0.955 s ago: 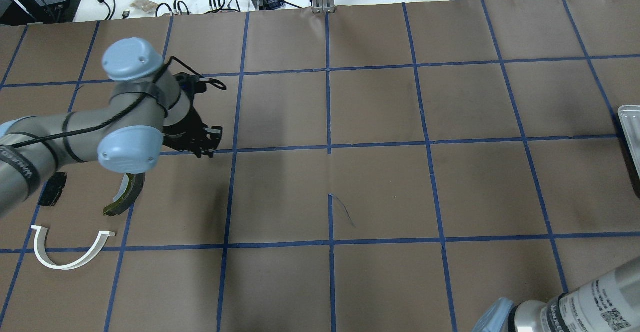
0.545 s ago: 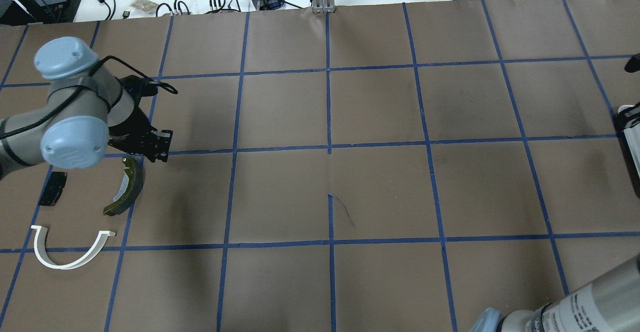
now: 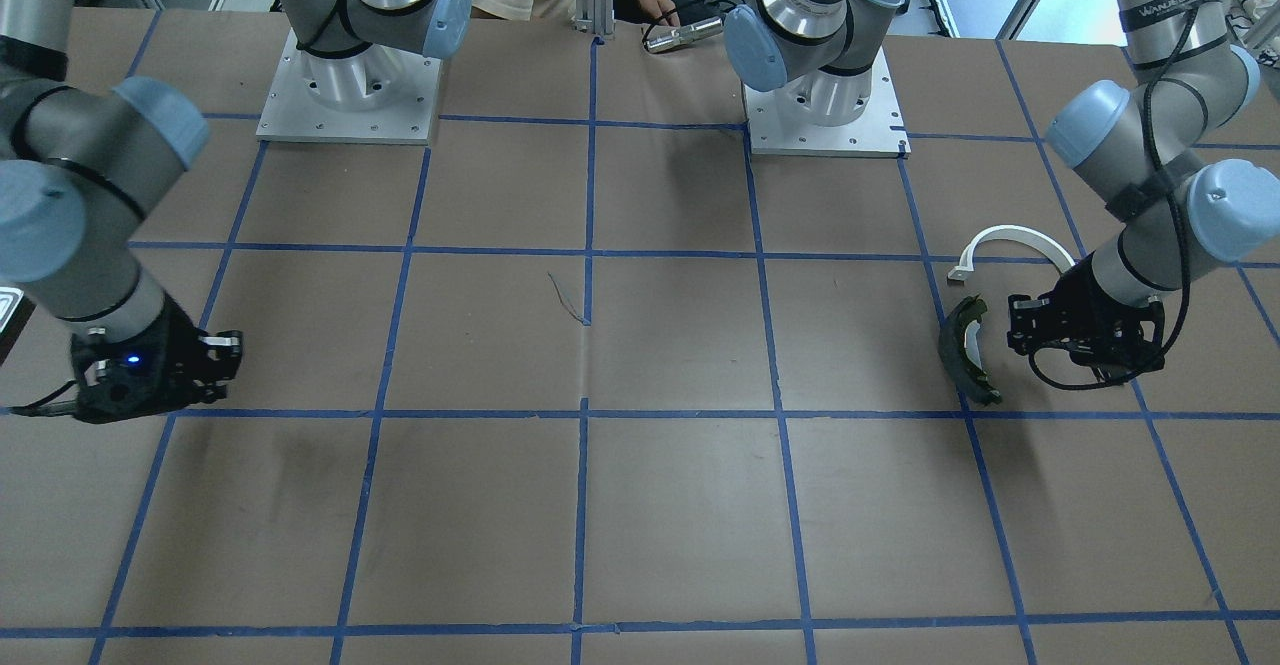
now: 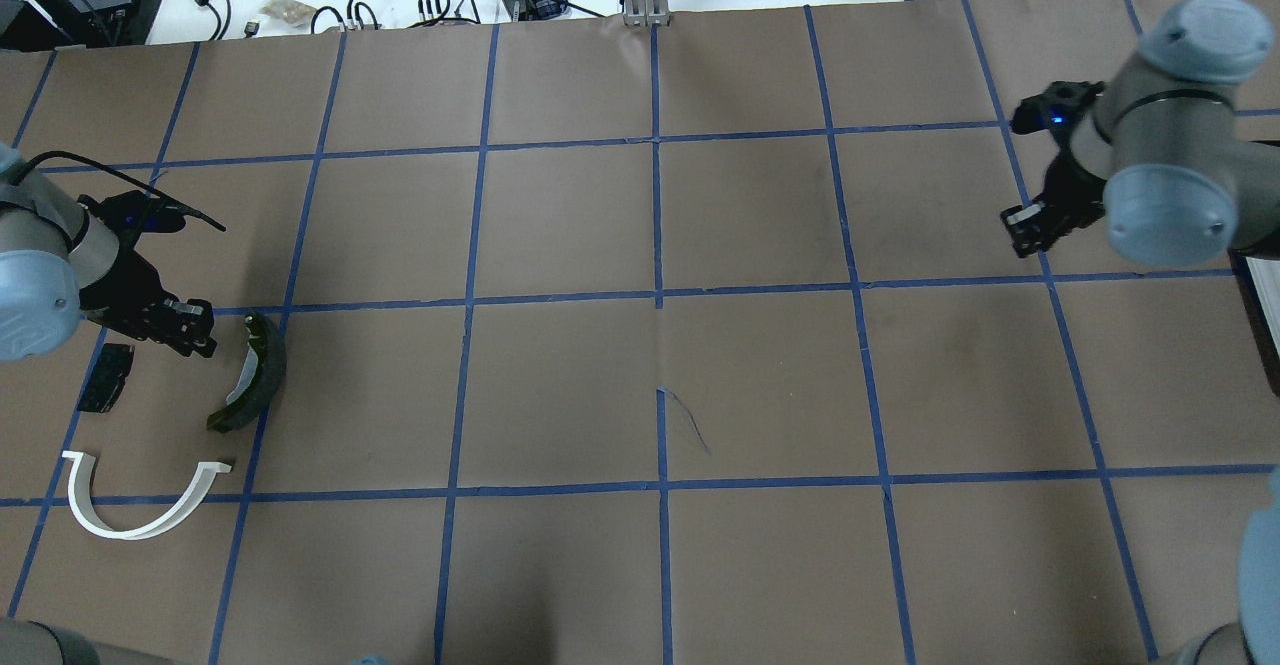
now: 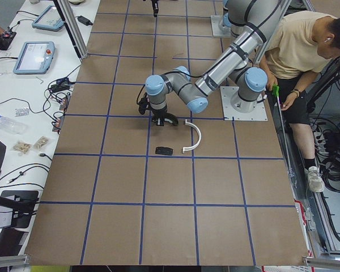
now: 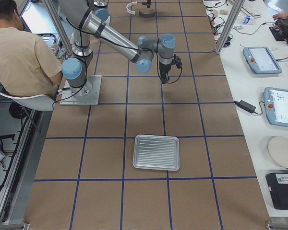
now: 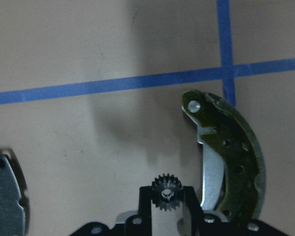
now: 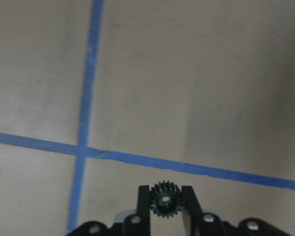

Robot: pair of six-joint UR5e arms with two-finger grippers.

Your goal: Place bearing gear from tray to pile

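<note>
Near the shoe's (image 7: 236, 162) eight o'clock, a gear (image 7: 166, 192) is being pinched by the left fingers (image 7: 146, 206) for release; another gear (image 8: 163, 200) by the right fingers (image 8: 144, 204).

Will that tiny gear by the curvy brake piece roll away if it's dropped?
Probably not far: the gear in the left gripper seems held flat-side down, and its teeth should slow rolling. It looks tiny, so likely light.
</note>
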